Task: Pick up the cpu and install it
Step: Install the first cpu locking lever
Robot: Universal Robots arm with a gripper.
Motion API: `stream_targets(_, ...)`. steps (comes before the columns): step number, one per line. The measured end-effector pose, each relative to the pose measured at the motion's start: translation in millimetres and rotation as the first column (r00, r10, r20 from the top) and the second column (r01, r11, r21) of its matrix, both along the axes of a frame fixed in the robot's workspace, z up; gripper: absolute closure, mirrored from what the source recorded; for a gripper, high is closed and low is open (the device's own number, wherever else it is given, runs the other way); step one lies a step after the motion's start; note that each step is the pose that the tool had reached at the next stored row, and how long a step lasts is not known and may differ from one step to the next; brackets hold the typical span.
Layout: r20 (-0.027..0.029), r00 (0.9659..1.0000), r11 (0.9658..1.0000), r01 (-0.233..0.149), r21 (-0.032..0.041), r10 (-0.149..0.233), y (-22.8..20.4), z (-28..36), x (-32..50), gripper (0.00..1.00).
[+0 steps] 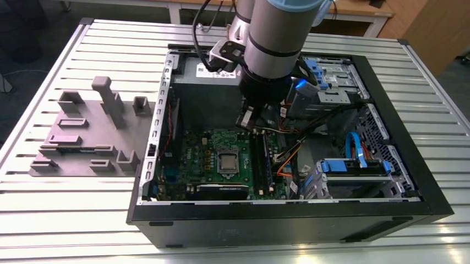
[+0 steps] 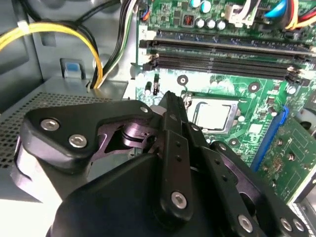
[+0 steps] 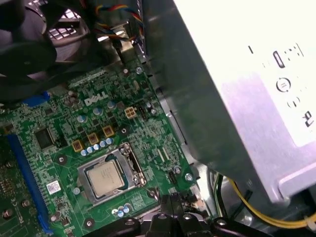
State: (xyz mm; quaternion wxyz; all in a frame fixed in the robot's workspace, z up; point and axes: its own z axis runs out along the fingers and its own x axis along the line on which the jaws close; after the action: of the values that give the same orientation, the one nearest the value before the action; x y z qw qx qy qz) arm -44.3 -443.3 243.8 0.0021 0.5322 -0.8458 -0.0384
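The cpu (image 1: 228, 161) (image 2: 212, 115) (image 3: 106, 177) is seen seated in the socket on the motherboard (image 1: 198, 159), inside the case (image 1: 411, 181). The gripper (image 1: 248, 122) is held above the board, just beside the socket, apart from the cpu; its jaws are closed on nothing.

An open black computer case (image 1: 294, 220) lies on its side on a slatted metal table (image 1: 66, 220). The robot arm (image 1: 276, 44) reaches down into it, and the gripper (image 1: 248, 122) hangs above the green motherboard (image 1: 209, 159). The cpu (image 1: 228, 161) sits in its socket on the board, below the fingertips and apart from them. Black memory slots (image 1: 260, 159) run just beside the socket. A grey fixture block (image 1: 88, 137) rests on the table outside the case, well apart from the gripper.
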Motion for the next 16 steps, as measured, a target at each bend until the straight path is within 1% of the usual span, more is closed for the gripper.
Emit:
stream_targets(3,-0.0001,1.0,1.0,-0.002,-0.0002,0.002,-0.2,0.0,-0.7,0.9)
stream_targets(5,-0.0001,1.0,1.0,-0.003,-0.0002,0.003,-1.5,-0.1,-1.2,0.9)
stream_targets(12,-0.0001,0.9999,0.9999,-0.011,-0.0009,0.011,-10.6,-0.5,-2.9,0.9)
stream_targets(16,0.0,0.9997,0.9997,-0.023,-0.0009,0.023,-14.8,-1.1,-3.6,0.9)
